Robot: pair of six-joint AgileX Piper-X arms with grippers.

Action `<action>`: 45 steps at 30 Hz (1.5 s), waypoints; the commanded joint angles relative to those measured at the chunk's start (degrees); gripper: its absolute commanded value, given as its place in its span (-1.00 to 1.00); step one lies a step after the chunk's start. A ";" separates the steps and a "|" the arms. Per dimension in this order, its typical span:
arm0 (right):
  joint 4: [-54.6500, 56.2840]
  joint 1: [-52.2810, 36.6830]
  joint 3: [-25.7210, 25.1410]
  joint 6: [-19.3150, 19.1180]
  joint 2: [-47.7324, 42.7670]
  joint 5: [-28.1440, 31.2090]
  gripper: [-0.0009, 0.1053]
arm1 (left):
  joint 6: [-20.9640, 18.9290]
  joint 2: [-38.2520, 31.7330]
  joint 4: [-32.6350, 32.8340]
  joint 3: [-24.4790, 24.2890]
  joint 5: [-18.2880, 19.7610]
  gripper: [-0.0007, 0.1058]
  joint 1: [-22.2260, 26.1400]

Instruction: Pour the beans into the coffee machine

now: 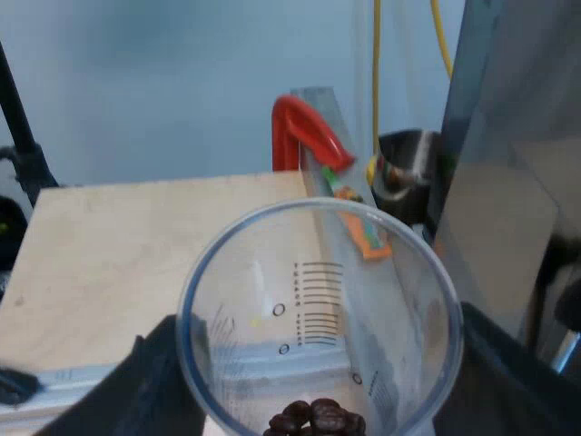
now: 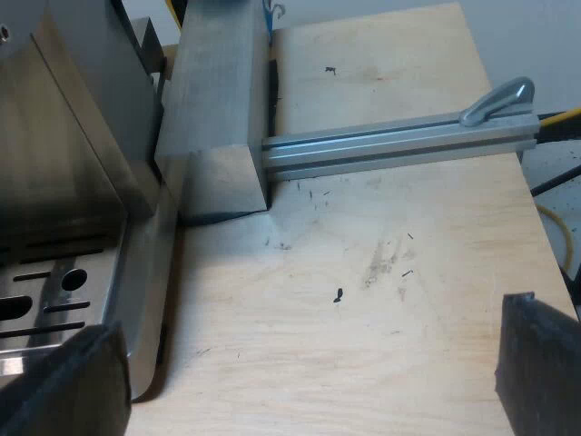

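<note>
A clear measuring glass (image 1: 318, 309) with printed scale lines is held upright between the two black fingers (image 1: 150, 381) of my left gripper (image 1: 318, 391), which is shut on it. A few dark coffee beans (image 1: 316, 420) lie at its bottom. The espresso machine's steel side panel (image 1: 508, 209) rises close beside the glass. My right gripper (image 2: 309, 381) is open, its fingers (image 2: 540, 363) wide apart over bare wood, near the machine's slotted drip tray (image 2: 54, 291).
A wooden tabletop (image 2: 390, 245) carries an aluminium rail (image 2: 390, 145) with a grey lever (image 2: 497, 98), joined to a grey metal block (image 2: 218, 109) beside the machine. A red clamp (image 1: 304, 132) and a yellow cable (image 1: 377, 73) sit beyond the glass.
</note>
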 commanded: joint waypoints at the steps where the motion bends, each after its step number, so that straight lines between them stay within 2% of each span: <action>1: -0.20 -0.05 -0.69 -0.01 -0.26 0.00 0.56 | -0.22 -0.21 0.86 -0.39 0.24 -0.36 -0.05; 12: -0.20 -0.05 -0.69 -0.01 -0.26 0.00 0.56 | -0.05 -0.63 0.86 -0.39 1.59 -0.38 -0.05; 15: -0.20 -0.05 -0.69 -0.01 -0.26 0.00 0.56 | -0.05 -2.10 0.86 -0.39 1.87 -0.57 -0.05; 16: -0.20 -0.05 -0.69 -0.01 -0.26 0.00 0.56 | -0.05 -2.39 0.86 -0.39 2.22 -0.58 -0.05; 28: -0.20 -0.05 -0.69 0.09 -0.26 0.00 0.56 | -0.61 -6.94 3.48 -0.71 4.11 -0.58 -0.05; 30: -0.20 -0.05 -0.69 0.09 -0.26 0.00 0.56 | -0.61 -7.01 3.48 -1.62 4.11 -0.58 -0.05; 40: -0.20 -0.05 -0.69 1.32 -0.26 0.00 0.56 | -1.11 -4.14 3.93 -12.82 4.60 -0.58 -0.56; 45: -0.34 -0.05 -0.69 1.32 -0.26 0.00 0.56 | -0.42 -0.21 3.94 -18.36 4.28 -0.58 -3.66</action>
